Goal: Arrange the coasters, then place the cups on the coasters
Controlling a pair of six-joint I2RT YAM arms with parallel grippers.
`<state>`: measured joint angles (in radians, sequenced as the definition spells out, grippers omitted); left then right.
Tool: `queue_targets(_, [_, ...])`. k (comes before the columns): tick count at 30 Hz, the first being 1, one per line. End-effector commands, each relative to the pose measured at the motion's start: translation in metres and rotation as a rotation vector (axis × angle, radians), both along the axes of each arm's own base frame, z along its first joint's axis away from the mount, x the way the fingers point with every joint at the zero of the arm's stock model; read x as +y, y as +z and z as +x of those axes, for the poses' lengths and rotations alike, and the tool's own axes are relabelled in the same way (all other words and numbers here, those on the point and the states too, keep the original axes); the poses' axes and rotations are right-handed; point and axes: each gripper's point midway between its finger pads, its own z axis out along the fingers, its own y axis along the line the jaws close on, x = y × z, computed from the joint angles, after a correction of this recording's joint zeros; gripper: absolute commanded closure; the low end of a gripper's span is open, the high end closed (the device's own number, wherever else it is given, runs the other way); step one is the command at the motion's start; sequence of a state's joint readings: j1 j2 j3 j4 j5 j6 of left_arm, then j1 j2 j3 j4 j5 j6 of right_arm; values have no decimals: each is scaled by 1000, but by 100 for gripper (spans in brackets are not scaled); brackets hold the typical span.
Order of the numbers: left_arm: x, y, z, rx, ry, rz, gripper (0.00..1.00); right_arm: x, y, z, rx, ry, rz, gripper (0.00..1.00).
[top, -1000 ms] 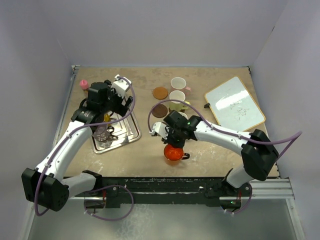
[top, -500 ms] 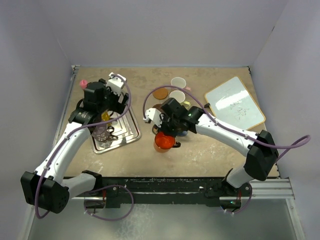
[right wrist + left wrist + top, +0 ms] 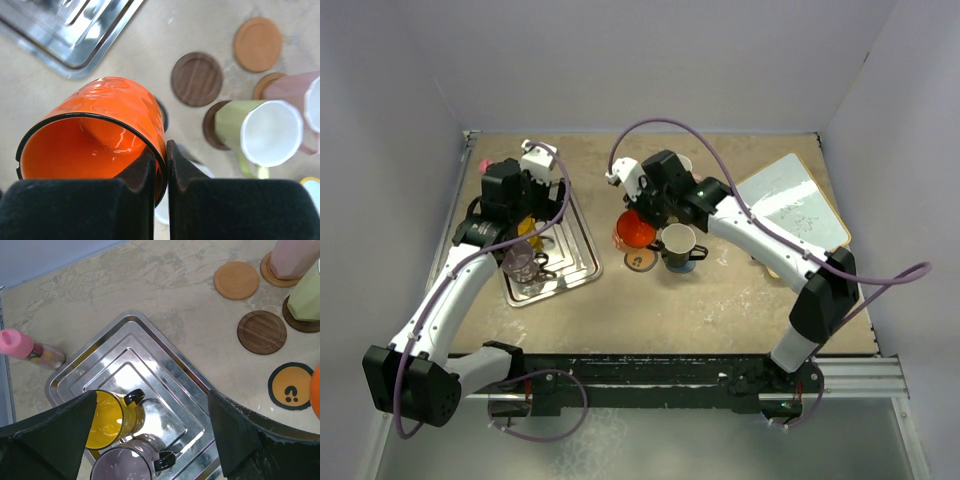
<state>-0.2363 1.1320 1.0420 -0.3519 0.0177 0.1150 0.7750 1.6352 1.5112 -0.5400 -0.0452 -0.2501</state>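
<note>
The translucent red-orange mug [image 3: 95, 125] is gripped by the right gripper [image 3: 160, 150]. The jaws are closed almost flat on the mug's wall at the rim, one finger inside and one outside. The mug's mouth is turned toward the wrist camera and its long axis is tilted, the body sloping away toward the silver metal tray [image 3: 65, 50]. Its black handle is partly seen.

From overhead, the mug is held between the tray and the black mug with white inside [image 3: 678, 245], just beside the black, orange-centred coaster [image 3: 640, 261]. It does not touch the table [image 3: 720, 300].

The left gripper [image 3: 152, 395] is spread wide and holds nothing. It is poised over the tray, above the yellow mug [image 3: 107, 420] and the clear purplish glass mug [image 3: 125, 467], which is cut off at the frame's edge.
</note>
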Motion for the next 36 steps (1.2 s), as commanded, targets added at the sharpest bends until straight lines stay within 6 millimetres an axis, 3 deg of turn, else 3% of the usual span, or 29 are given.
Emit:
queue_targets(1, [4, 31, 9, -95, 37, -52, 12, 10, 62, 48, -112, -79, 133, 100])
queue_targets(7, [-11, 25, 6, -70, -25, -103, 15, 8, 69, 83, -136, -170, 146, 100])
queue_targets(15, [-68, 24, -5, 4, -280, -272, 21, -4, 73, 114, -194, -394, 164, 100])
queue_targets(29, [-137, 56, 27, 42, -382, -556, 22, -16, 93, 124, -234, -557, 248, 100])
queue_targets(36, [-152, 49, 45, 42, -324, -535, 25, -19, 101, 124, -231, -623, 289, 100])
